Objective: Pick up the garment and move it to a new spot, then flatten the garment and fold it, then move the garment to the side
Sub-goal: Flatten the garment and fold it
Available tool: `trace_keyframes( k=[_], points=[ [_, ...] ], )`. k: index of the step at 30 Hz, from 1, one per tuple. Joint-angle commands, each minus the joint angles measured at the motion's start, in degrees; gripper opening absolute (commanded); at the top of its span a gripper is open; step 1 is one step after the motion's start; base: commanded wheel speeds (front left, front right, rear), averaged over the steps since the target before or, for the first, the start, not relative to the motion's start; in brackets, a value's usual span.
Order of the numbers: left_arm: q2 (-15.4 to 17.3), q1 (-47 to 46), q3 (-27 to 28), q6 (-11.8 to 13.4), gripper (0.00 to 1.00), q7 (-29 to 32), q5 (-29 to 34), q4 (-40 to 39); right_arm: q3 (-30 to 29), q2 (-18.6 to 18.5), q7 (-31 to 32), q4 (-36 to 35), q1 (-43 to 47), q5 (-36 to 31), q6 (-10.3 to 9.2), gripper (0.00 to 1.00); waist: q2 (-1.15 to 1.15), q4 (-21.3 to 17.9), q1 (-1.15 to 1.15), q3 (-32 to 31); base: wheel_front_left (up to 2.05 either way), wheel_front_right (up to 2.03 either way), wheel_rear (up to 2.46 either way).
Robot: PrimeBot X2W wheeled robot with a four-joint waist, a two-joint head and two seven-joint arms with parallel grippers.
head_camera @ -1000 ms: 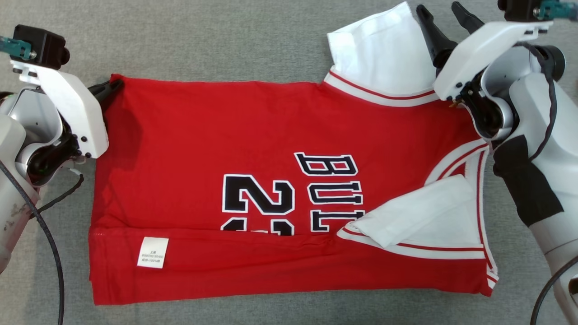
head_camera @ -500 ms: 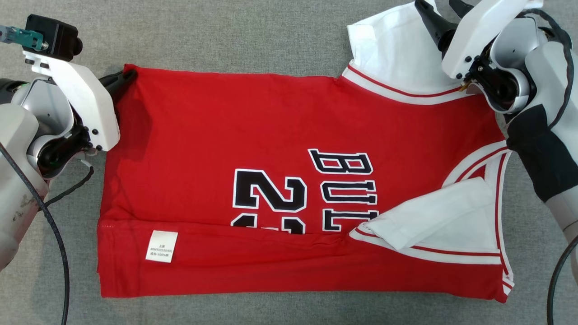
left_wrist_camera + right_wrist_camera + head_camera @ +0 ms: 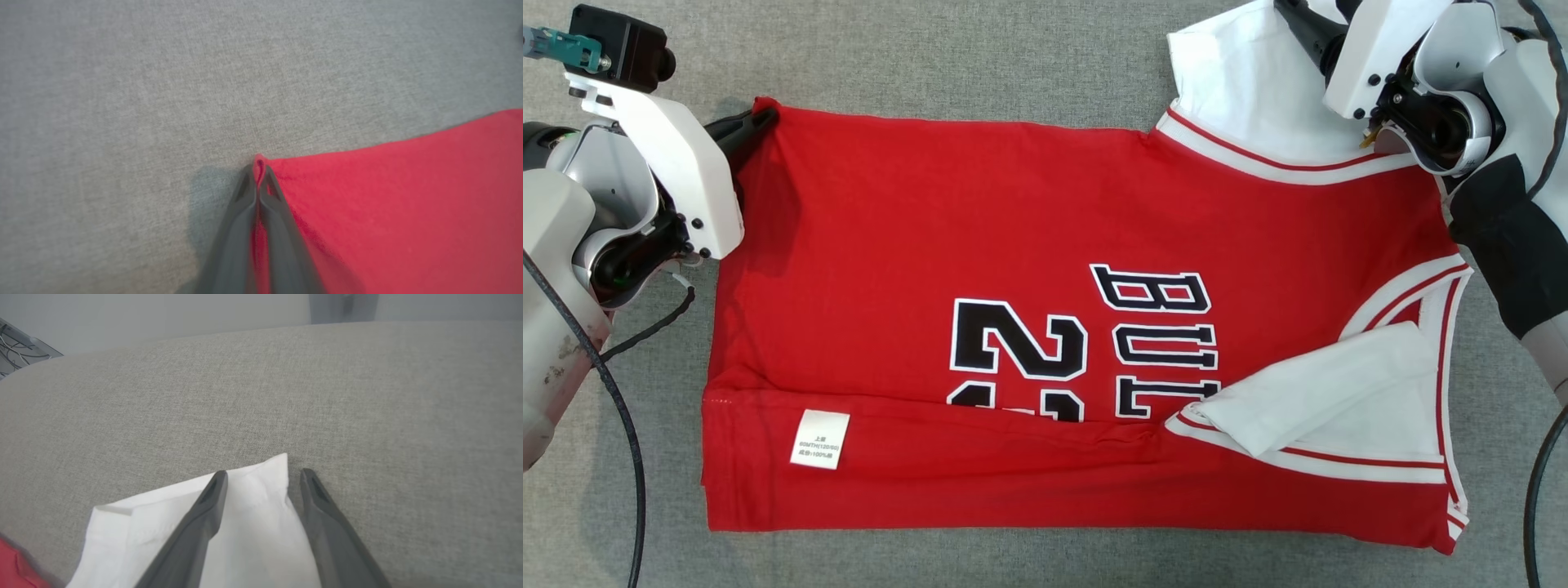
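Pinching tight, my left gripper (image 3: 257, 173) is clamped on the far left corner of the red fabric jersey (image 3: 1013, 229) with white trim and black lettering. My right gripper (image 3: 263, 477) is spread wide and grips nothing, its fingers straddling the tip of the jersey's white upper sleeve (image 3: 253, 539). The jersey lies flat across the grey woven surface (image 3: 931, 57). Its near edge is folded up with the white care label (image 3: 819, 439) showing, and the second white sleeve (image 3: 1323, 392) lies over the chest.
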Motion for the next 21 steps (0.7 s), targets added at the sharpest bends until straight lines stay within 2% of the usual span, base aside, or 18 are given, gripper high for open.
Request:
trace_keyframes(
  k=[1, 13, 21],
  points=[
    [-0.2, 0.3, -1.4, 0.2, 0.0, 0.2, -0.4, 1.2, 0.6, -0.5, 0.3, 0.3, -0.8, 0.7, 0.01, 0.0, 0.0, 0.1, 0.0, 0.1, 0.0, 0.0, 0.0],
    [0.0, -1.1, -4.3, 0.2, 0.0, -2.3, -2.8, 2.4, 4.2, -1.8, -3.0, -0.9, -0.7, 3.9, 0.01, 0.0, 0.0, 0.1, 0.0, -0.4, 0.0, 0.0, 0.0],
    [-0.1, -1.5, -5.1, 0.2, 0.0, -7.5, -3.1, 3.1, 6.2, -3.9, -7.3, -4.2, 1.7, 6.8, 0.01, 0.0, 0.0, -0.1, 0.0, -2.1, 0.0, 0.0, 0.0]
  ],
)
